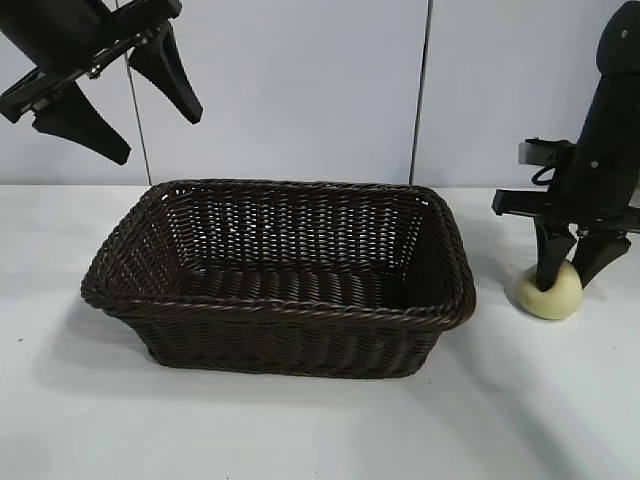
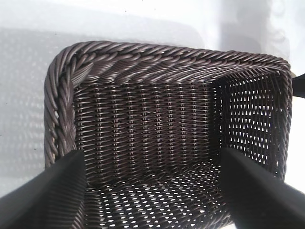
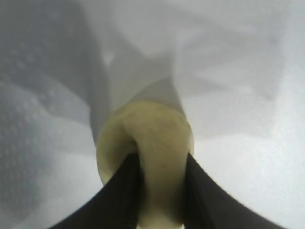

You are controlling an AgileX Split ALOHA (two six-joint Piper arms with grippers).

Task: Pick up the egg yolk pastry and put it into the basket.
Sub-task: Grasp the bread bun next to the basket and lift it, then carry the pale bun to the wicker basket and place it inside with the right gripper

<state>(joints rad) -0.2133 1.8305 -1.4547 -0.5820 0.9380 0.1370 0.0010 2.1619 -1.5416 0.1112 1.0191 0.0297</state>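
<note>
Egg yolk pastry sits on the white table near its right edge, just right of the basket, apart from it. Pale wall panels behind. Right gripper points straight down over it, fingers clenched on the pastry, pressing into its soft sides. Basket sits mid-table. Left gripper hangs above the basket's left end, fingers spread, holding nothing.

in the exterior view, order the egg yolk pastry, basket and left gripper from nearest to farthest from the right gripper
1. egg yolk pastry, pinched between the right gripper fingers, on the table.
2. basket, to the pastry's left, mid-table.
3. left gripper, raised at the far upper left.
</note>
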